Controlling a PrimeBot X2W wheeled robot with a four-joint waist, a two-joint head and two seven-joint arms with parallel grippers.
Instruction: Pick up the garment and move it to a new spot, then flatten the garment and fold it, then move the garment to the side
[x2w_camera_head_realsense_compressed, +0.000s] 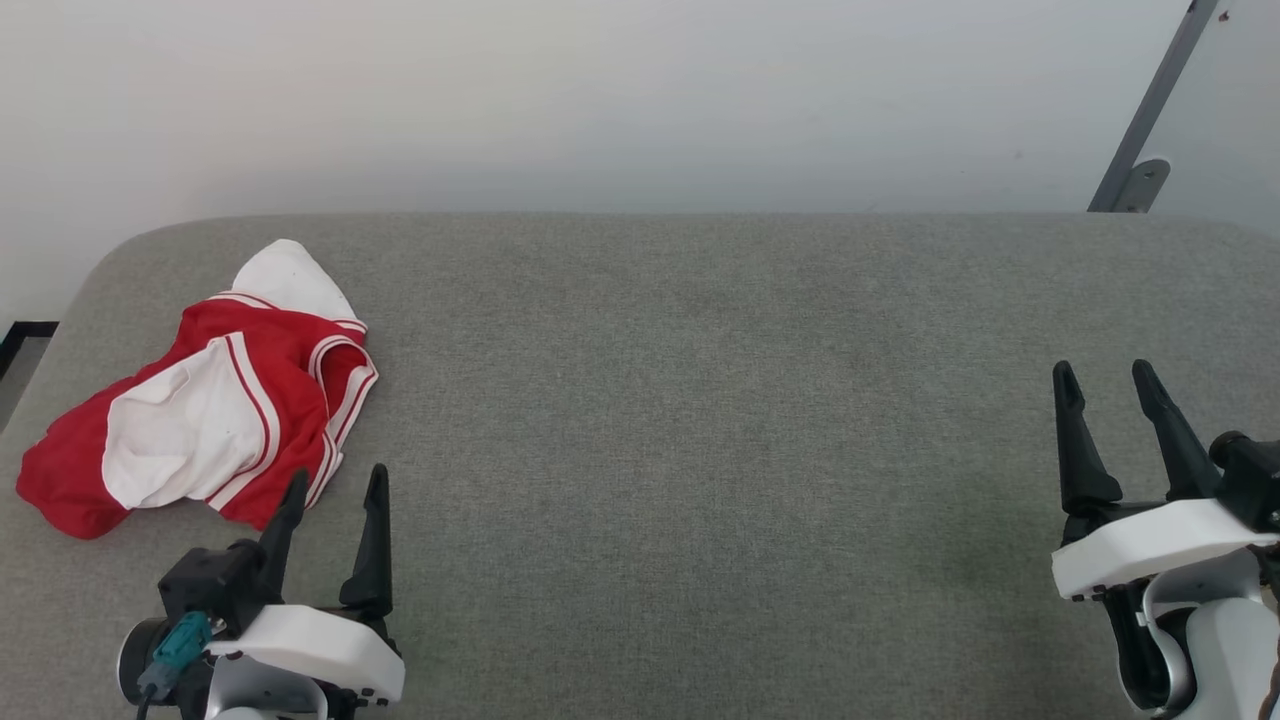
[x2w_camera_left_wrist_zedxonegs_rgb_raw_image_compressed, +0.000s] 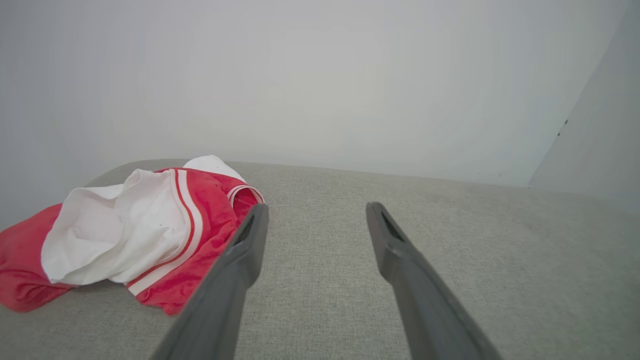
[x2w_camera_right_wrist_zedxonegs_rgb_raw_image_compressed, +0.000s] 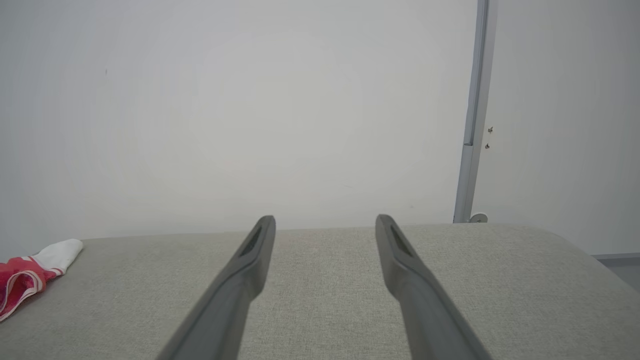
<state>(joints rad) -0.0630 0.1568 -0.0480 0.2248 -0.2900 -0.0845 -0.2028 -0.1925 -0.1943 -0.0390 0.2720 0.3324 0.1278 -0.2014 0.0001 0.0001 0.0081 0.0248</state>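
Observation:
The garment lies crumpled in a heap at the left of the grey padded table, red with white panels and red-and-white striped trim. My left gripper stands open just below and right of the heap, empty, its left fingertip close to the red hem. In the left wrist view the garment sits left of the open left gripper. My right gripper is open and empty at the far right of the table. The right wrist view has the garment at its far left edge, far from the right gripper.
A pale wall runs behind the table's far edge. A grey metal strut leans at the back right, also seen as an upright grey strut in the right wrist view. The table's left corner is rounded near the heap.

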